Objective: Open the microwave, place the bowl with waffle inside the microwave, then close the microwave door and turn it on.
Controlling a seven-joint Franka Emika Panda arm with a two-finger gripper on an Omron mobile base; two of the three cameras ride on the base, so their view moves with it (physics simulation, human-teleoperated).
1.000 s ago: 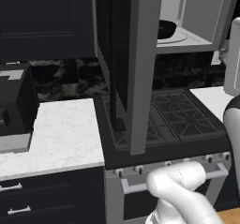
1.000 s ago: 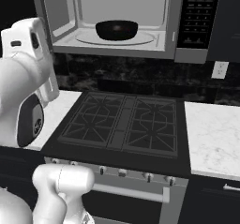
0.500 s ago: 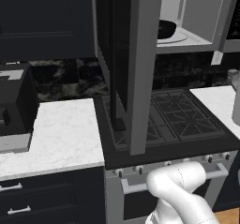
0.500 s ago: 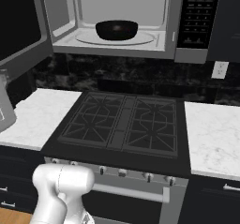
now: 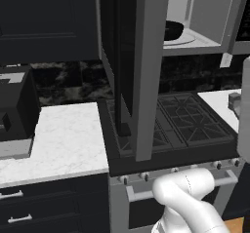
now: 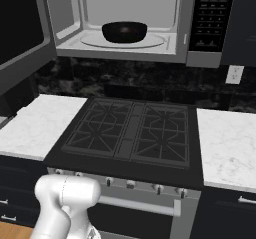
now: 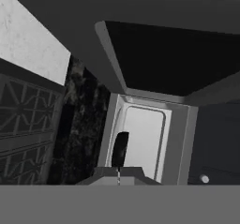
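The microwave (image 6: 125,23) hangs open above the stove. A small black bowl (image 6: 124,31) sits on its pale turntable, also seen as the bowl (image 5: 173,29) and, turned sideways, the bowl (image 7: 120,149). The waffle is hidden inside the bowl. The microwave door (image 5: 134,71) swings far out over the stove, its black bar handle facing left; its dark window is the microwave door (image 7: 173,54) in the hand view. My gripper (image 7: 118,175) is shut on nothing, well back from the cavity and pointing at it.
A black gas stove (image 6: 130,133) lies below the microwave, with white marble counters (image 6: 227,143) on both sides. The microwave's control panel (image 6: 210,18) is right of the cavity. A black boxy appliance (image 5: 14,110) stands on the left counter. Dark cabinets (image 5: 49,22) hang at upper left.
My arm has swung out of the left side of the right base view. The bowl stays on the turntable and the door stays open.
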